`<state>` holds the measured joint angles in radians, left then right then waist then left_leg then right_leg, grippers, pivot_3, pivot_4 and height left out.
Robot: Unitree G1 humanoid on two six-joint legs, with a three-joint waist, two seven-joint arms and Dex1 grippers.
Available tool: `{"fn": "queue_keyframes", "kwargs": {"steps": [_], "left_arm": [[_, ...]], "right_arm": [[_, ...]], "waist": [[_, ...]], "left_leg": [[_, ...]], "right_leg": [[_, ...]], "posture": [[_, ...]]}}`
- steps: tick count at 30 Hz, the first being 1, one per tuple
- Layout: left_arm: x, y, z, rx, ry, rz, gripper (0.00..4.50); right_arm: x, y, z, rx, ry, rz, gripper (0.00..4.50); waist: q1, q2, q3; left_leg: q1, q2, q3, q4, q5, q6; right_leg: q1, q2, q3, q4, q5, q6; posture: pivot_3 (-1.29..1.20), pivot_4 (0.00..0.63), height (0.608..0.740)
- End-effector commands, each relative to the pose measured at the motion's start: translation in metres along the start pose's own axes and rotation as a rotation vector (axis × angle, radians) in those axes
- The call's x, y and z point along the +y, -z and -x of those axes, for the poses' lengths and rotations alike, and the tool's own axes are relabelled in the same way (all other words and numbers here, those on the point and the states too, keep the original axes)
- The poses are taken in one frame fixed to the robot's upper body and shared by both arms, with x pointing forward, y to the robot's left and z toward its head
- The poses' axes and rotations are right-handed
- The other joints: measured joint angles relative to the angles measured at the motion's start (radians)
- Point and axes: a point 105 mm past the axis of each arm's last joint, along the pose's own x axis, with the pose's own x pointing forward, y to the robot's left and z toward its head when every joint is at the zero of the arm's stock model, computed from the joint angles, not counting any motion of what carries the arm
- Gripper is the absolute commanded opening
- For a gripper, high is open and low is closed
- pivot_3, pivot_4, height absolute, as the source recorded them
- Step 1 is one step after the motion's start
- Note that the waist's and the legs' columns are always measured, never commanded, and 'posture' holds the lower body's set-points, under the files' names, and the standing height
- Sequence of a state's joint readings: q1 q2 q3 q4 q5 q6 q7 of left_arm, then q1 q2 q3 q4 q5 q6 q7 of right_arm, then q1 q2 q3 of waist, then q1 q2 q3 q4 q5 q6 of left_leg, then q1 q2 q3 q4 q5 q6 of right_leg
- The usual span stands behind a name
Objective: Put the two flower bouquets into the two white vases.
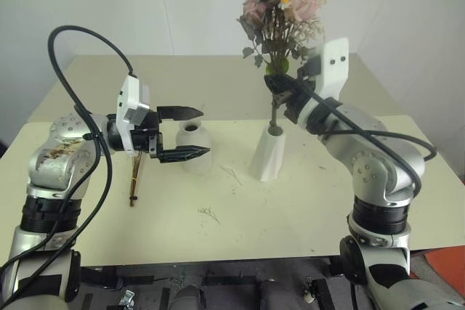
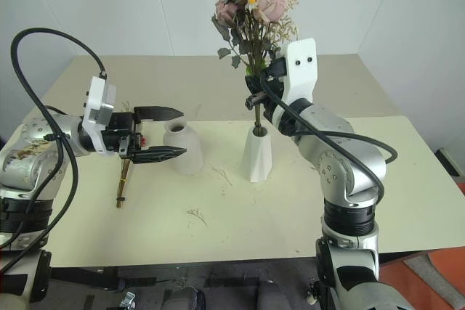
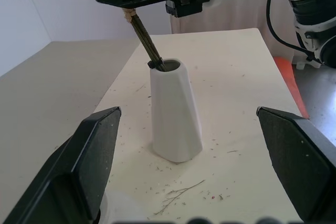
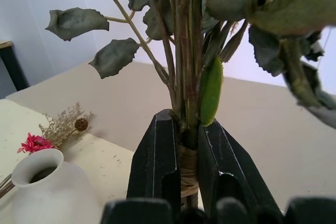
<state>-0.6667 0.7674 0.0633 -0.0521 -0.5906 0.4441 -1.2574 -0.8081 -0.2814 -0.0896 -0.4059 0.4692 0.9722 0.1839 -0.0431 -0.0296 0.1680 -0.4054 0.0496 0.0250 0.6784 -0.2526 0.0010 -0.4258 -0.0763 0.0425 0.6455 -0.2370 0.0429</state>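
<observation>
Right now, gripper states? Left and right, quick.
Left gripper: open, holding nothing, beside the round vase.
Right gripper: closed on the rose bouquet, its stems in the mouth of the tall vase.

Bouquet stems (image 3: 147,43) in cone vase (image 3: 175,114)

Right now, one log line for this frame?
right gripper: shut on rose bouquet | stems in cone vase | left gripper: open by round vase | daisy bouquet: on table
</observation>
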Motion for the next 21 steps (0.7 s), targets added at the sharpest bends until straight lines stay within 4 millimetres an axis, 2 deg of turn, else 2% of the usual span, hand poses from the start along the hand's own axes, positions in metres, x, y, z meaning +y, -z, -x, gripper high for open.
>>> {"fn": "queue_keyframes", "kwargs": {"steps": [1, 12, 21], "left_arm": [[0.002, -0.017, 0.005, -0.027, -0.013, -0.059, 4.50], [0.003, -0.016, 0.004, -0.031, -0.009, -0.054, 4.50], [0.004, -0.016, 0.002, -0.035, -0.002, -0.053, 4.50]], "right_arm": [[0.003, -0.003, 0.003, -0.026, -0.012, 0.024, 0.23], [0.014, -0.010, 0.018, -0.059, -0.045, 0.074, 0.23], [0.019, -0.018, 0.021, -0.130, -0.046, 0.094, 0.23]], "waist": [[0.000, 0.000, 0.000], [0.003, 0.000, 0.000], [0.002, 0.000, 0.000]], "left_leg": [[0.000, 0.000, 0.000, 0.000, 0.000, 0.000], [0.000, 0.000, 0.000, 0.000, 0.000, 0.000], [0.000, 0.000, 0.000, 0.000, 0.000, 0.000]], "right_leg": [[0.000, 0.000, 0.000, 0.000, 0.000, 0.000], [0.000, 0.000, 0.000, -0.001, 0.000, 0.000], [0.000, 0.000, 0.000, -0.003, 0.000, 0.000]], "posture": [[0.00, 0.150, 0.740], [0.00, 0.150, 0.740], [0.00, 0.150, 0.740]]}}
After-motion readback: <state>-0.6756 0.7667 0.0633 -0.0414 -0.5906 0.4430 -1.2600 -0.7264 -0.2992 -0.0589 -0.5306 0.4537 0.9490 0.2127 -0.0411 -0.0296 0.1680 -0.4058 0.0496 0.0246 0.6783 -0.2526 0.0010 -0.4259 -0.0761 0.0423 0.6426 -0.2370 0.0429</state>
